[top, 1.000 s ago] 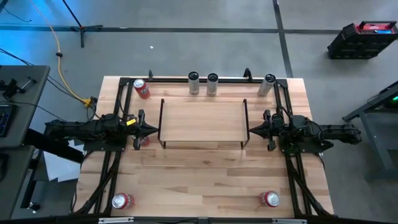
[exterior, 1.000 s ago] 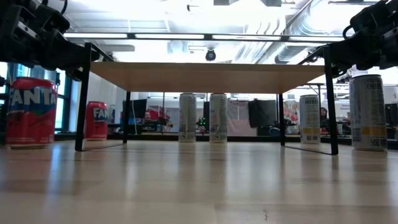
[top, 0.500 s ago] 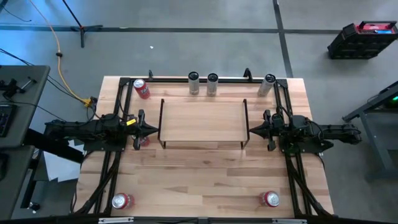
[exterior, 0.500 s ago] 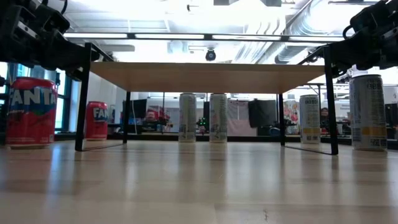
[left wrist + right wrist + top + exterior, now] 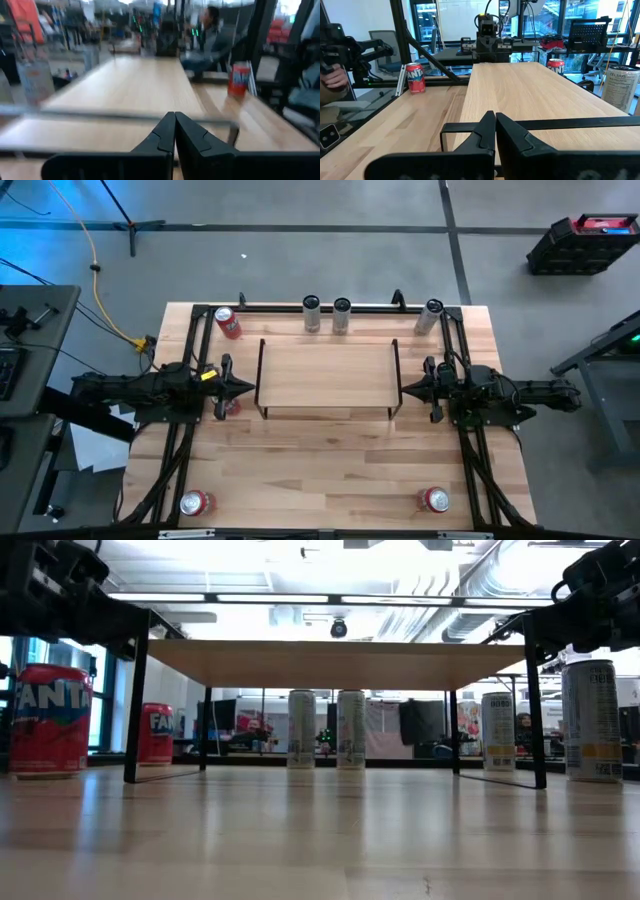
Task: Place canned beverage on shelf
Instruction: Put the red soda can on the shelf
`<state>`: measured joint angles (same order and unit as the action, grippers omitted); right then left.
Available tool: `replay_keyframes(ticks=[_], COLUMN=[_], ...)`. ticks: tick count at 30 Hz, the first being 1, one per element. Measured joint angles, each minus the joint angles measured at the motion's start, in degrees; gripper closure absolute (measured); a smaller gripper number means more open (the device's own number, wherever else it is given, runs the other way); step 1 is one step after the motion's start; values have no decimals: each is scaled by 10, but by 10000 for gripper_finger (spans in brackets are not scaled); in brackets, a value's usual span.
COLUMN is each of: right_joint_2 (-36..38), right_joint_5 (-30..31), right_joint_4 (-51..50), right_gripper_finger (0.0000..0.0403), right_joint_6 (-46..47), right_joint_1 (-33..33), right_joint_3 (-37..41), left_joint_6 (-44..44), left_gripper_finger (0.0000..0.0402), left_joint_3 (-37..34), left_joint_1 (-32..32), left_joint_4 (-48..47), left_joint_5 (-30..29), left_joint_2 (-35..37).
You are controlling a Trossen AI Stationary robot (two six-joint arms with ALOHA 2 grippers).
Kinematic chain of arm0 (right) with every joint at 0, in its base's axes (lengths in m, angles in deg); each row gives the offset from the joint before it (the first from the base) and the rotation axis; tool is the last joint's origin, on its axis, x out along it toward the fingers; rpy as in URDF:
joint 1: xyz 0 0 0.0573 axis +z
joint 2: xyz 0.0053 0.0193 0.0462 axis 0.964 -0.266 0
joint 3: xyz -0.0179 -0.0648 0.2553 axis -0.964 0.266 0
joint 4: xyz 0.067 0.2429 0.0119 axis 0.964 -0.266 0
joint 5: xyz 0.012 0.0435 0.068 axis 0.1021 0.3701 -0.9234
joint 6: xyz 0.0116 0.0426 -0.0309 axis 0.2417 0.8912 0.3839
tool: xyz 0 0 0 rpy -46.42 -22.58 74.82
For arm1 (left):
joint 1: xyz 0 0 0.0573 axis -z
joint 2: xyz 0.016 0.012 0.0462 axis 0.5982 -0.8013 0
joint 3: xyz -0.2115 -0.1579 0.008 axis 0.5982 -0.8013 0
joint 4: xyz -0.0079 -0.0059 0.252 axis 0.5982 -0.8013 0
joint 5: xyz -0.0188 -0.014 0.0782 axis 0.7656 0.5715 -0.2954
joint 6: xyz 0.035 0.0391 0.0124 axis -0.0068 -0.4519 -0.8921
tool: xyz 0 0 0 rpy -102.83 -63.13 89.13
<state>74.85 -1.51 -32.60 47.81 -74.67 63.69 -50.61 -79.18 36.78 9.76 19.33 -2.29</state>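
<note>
Yellow cable [image 5: 103, 292], black case [image 5: 582, 244] on floor.

Bright, even overhead light fills the scene; in the low view the ceiling light strips [image 5: 330, 597] at 12 o'clock blow out to white glare, and the counter [image 5: 320, 840] carries a soft sheen with blurred reflections. From above, a blue cast tints the floor [image 5: 40, 240] at 10 o'clock, and shadows are faint. The left wrist view is smeared and out of focus throughout; the right wrist view is crisp.
</note>
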Motion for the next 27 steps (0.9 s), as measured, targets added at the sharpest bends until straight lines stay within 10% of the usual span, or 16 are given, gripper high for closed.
replay_keyframes(ticks=[27], right_joint_2=[0], right_joint_5=[0], right_joint_4=[0], right_gripper_finger=[402], right_joint_6=[0], right_joint_1=[0], right_joint_3=[0], left_joint_6=[83], left_gripper_finger=[401], left_joint_3=[31], left_joint_1=[0], left_joint_4=[135], left_joint_5=[44], left_joint_2=[-13])
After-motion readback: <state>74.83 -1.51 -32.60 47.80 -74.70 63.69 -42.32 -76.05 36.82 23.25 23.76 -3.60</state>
